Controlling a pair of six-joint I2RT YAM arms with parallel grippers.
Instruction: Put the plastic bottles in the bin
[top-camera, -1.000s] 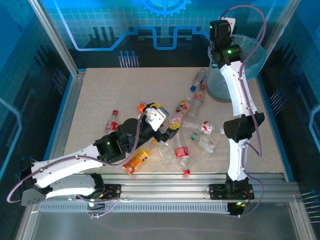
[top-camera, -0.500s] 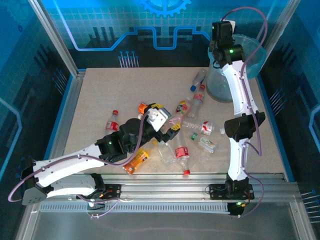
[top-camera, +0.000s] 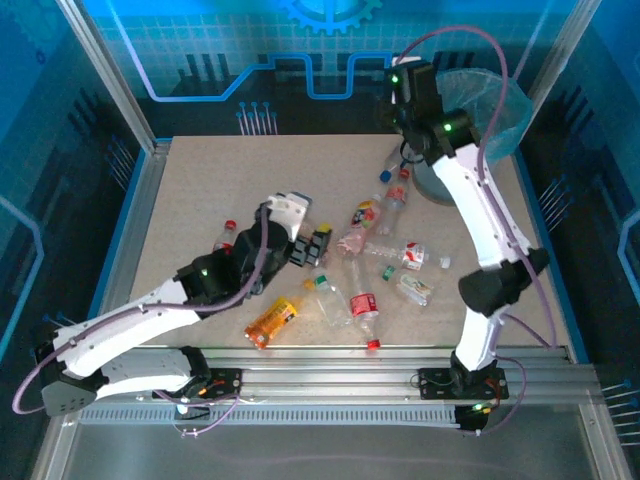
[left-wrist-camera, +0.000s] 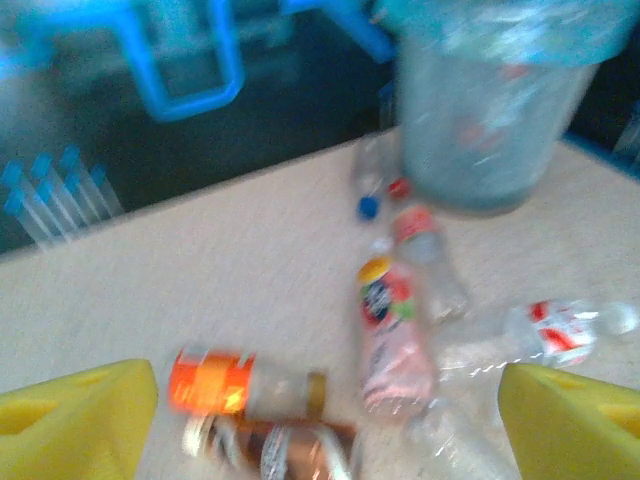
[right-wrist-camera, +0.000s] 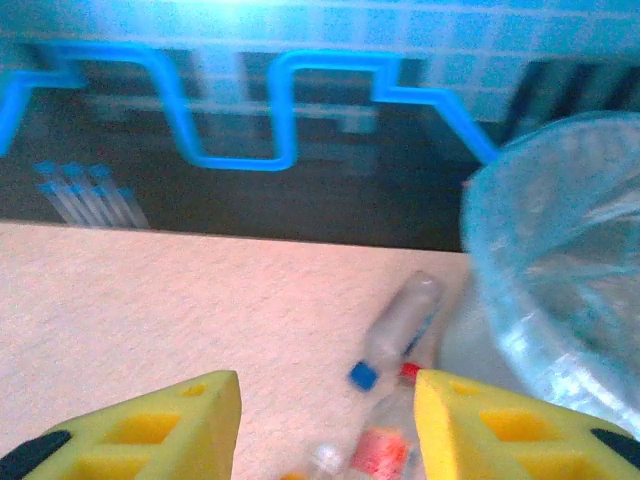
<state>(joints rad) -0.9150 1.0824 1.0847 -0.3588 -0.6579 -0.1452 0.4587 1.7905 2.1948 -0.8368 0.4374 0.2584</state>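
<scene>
Top view: plastic bottles (top-camera: 365, 305) scattered mid-frame, bin (top-camera: 500, 100) upper right. Left wrist view adds blurry red-white shapes through the bin wall. Left gripper (left-wrist-camera: 320, 420) spread wide, empty; right gripper (right-wrist-camera: 325, 425) parted, empty.

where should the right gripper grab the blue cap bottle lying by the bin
Grip the clear middle of the blue-capped bottle from above, with the right gripper straddling its width. It lies flat on the table, cap end angled away from the bin, whose wall stands close beside it, so a sideways approach looks cramped.
</scene>
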